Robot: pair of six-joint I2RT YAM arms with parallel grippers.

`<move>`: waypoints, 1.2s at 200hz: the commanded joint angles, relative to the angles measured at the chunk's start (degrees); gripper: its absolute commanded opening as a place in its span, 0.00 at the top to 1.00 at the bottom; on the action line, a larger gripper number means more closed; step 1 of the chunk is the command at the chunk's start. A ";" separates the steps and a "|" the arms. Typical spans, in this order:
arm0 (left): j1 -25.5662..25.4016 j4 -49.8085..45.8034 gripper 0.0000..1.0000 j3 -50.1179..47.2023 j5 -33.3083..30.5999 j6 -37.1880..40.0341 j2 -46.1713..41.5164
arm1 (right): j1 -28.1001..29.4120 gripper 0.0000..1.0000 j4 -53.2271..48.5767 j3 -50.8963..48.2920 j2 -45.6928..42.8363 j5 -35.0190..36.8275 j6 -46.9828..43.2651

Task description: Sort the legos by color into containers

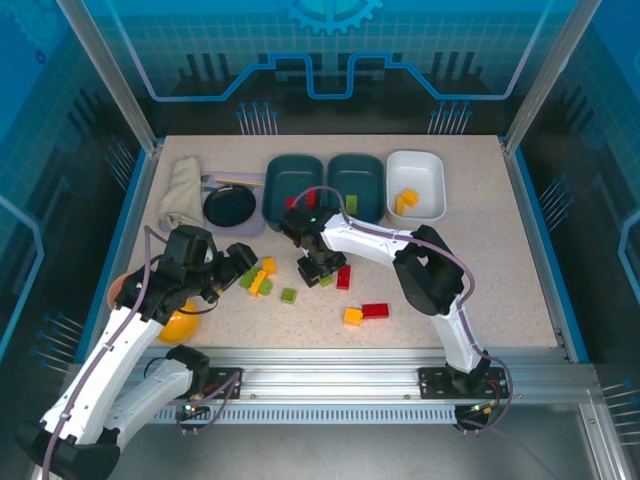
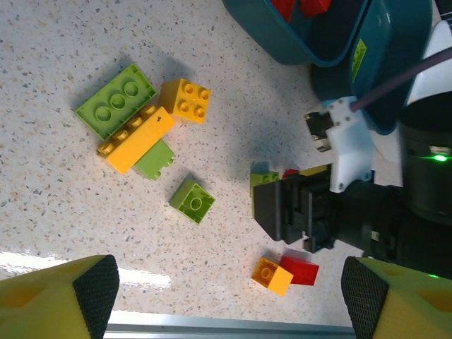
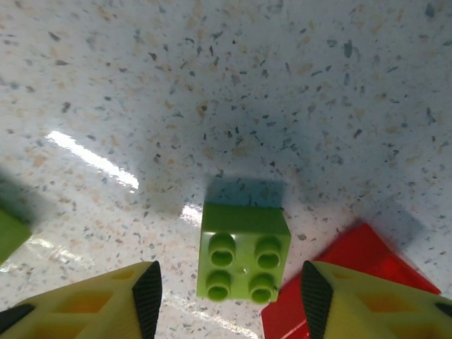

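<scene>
**Right pincer straddles a green brick, left pincer wide open**

The right pincer (image 3: 231, 282) is low over the middle of the speckled desk (image 1: 470, 280). Its yellow fingers (image 3: 106, 304) stand apart on either side of a small light green square plastic brick (image 3: 244, 258). A gap shows on both sides, so the pincer is open and grips nothing. The brick sits flat with four studs up; being square, it has no long axis. Just beside it lies a red oblong plastic brick (image 1: 344, 277), its long axis running from the near edge toward the far edge.

The left pincer (image 2: 232, 296) hangs over the left half of the desk, spread wide and holding nothing. Below it a long yellow-orange plastic brick (image 2: 134, 140) lies slantwise in the left wrist view, touching a larger light green plastic brick (image 2: 116, 101) that has its hollow underside up.

Toward the near edge, a small orange square brick (image 1: 353, 316) touches a second red brick (image 1: 376, 310), whose long axis runs parallel to that edge.

Along the far edge stand three trays in a row:
- The left dark teal rounded plastic tray (image 1: 285, 175) holds red pieces.
- The middle dark teal tray (image 1: 360, 175) holds a green piece.
- The white plastic tray (image 1: 420, 170), nearest the far right corner, holds yellow-orange pieces.
</scene>
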 commanded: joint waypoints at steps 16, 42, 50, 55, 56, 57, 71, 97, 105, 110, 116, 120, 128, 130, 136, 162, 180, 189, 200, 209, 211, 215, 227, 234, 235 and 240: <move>0.33 -0.69 0.14 -1.29 2.09 -0.94 -0.94 | 0.53 0.51 -2.29 1.06 2.48 0.41 -0.06; 0.31 0.30 0.14 -1.94 2.84 -1.23 -0.87 | 0.48 0.59 -1.92 1.29 3.20 0.90 0.30; 0.33 0.74 0.14 -2.10 2.98 -1.15 -0.69 | 0.57 0.63 -1.57 1.23 3.00 1.11 0.41; 0.33 1.02 0.14 -2.09 3.04 -1.11 -0.57 | 0.57 0.66 -1.34 1.24 2.73 1.27 0.60; 0.33 1.07 0.14 -2.09 3.08 -1.11 -0.53 | 0.59 0.67 -1.31 1.23 2.66 1.32 0.63; 0.33 1.10 0.14 -2.09 3.14 -1.15 -0.52 | 0.60 0.67 -1.30 1.23 2.54 1.35 0.64; 0.33 2.29 0.14 -2.03 3.82 -0.89 0.24 | 0.61 0.72 -0.93 1.46 0.75 2.46 1.13; 0.17 5.97 0.14 -0.94 6.32 0.47 2.86 | -1.91 0.73 -2.10 3.60 -4.90 4.57 2.07; 0.08 7.22 0.14 -0.05 6.84 1.00 4.00 | -3.54 0.72 -2.33 4.23 -6.74 5.02 2.35; -0.08 7.92 0.14 0.51 7.04 1.34 4.86 | -4.70 0.72 -2.37 4.47 -7.95 5.13 2.56; -0.19 8.81 0.14 1.30 7.20 1.71 5.90 | -6.17 0.73 -2.31 4.84 -9.03 5.08 2.68; -0.32 9.46 0.14 1.78 7.30 1.94 6.77 | -7.46 0.73 -2.25 5.07 -9.53 4.99 2.79; -0.60 10.54 0.14 3.17 7.49 2.65 8.74 | -9.77 0.73 -2.42 5.76 -9.98 4.73 2.93; -0.69 10.78 0.14 3.53 7.50 2.80 9.23 | -10.38 0.73 -2.58 6.01 -10.00 4.68 2.94; -1.01 11.40 0.14 4.67 7.49 3.28 10.79 | -12.04 0.73 -2.95 6.91 -9.65 4.76 2.82; -2.69 15.21 0.13 9.40 7.48 5.07 18.17 | -17.84 0.73 -5.73 12.89 -5.07 7.09 3.21; -3.06 17.78 0.13 12.86 7.84 5.67 22.84 | -20.43 0.73 -6.81 17.96 -0.70 8.61 4.15; -3.07 18.46 0.13 14.62 7.95 5.89 24.99 | -21.38 0.73 -7.78 21.00 2.01 8.82 4.79; -3.18 19.41 0.13 16.46 8.03 6.22 27.40 | -22.17 0.73 -9.29 24.92 5.33 9.90 5.67; -3.27 20.04 0.13 17.59 8.14 6.27 28.95 | -22.57 0.73 -10.48 27.96 8.00 10.33 6.23; -3.21 20.09 0.13 17.74 8.23 6.27 29.30 | -22.65 0.73 -10.68 28.59 8.69 10.41 6.36; -3.25 20.39 0.13 18.20 8.34 6.28 29.87 | -22.83 0.73 -11.16 29.82 9.80 10.63 6.56; -3.44 20.89 0.13 19.02 8.49 6.43 31.32 | -23.04 0.73 -12.26 32.97 13.28 11.20 6.81; -3.56 21.03 0.13 19.25 8.51 6.61 31.95 | -23.06 0.73 -12.75 34.62 14.89 11.37 6.83; -3.59 21.10 0.13 19.30 8.49 6.62 32.03 | -23.13 0.73 -12.82 34.84 15.16 11.47 6.87; -3.66 21.17 0.13 19.34 8.62 6.67 32.44 | -23.12 0.73 -13.50 36.10 16.27 11.88 6.96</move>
